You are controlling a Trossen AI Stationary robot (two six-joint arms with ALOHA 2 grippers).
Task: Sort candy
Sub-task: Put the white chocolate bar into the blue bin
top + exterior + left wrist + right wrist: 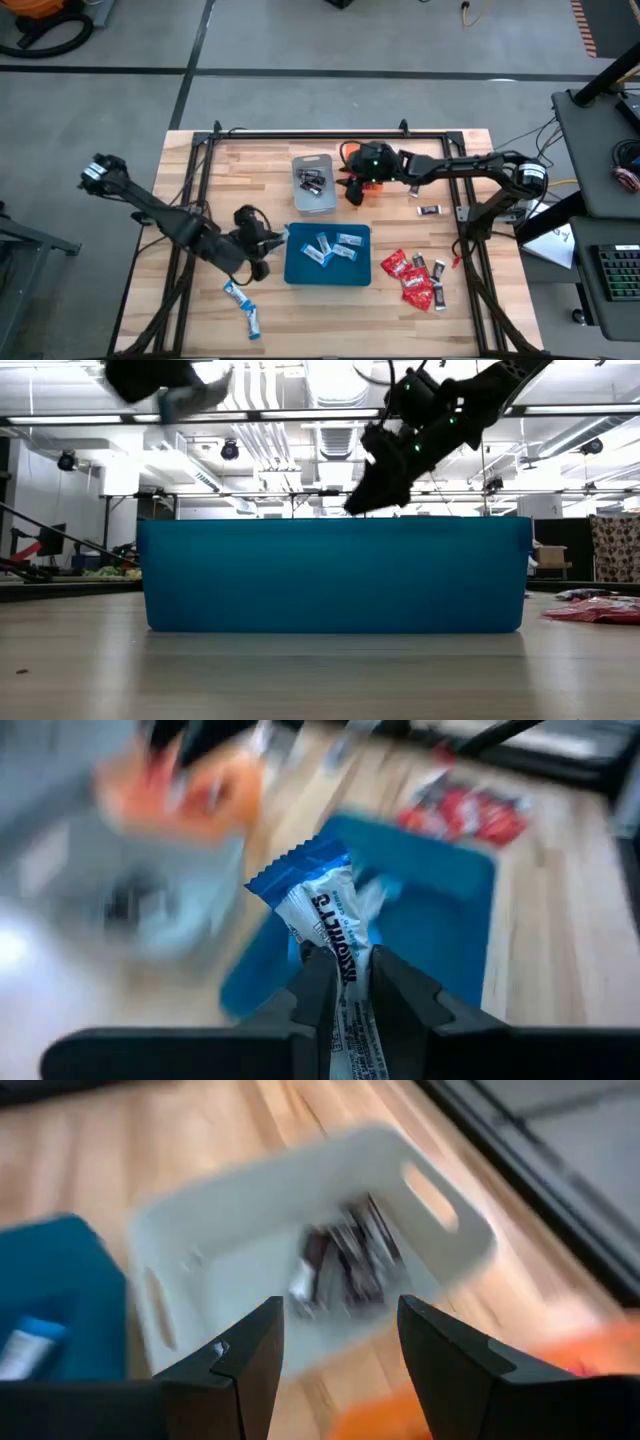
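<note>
My left gripper (272, 240) hangs high by the left wall of the blue tray (300, 272), shut on a blue-and-white candy bar (322, 905). Several more such bars lie in that tray, and two (241, 306) lie on the table near the front edge. My right gripper (352, 190) hovers open beside the grey tray (200, 1240), which holds dark mini bars (345, 1265); nothing is between its fingers. Red packets (411, 277) lie in a heap right of the blue tray. My left gripper pinches the blue-and-white bar between its two fingers, across the wrapper's middle (346, 982). The crimped blue end (298, 872) sticks out beyond the fingertips. The bar is lifted clear of the table, above the level of the blue tray's rim (330, 520).
An orange tray (372, 187) sits partly under my right arm, right of the grey tray. Two dark bars lie on the wood to its right. A black frame (330, 133) borders the table at the back and sides.
</note>
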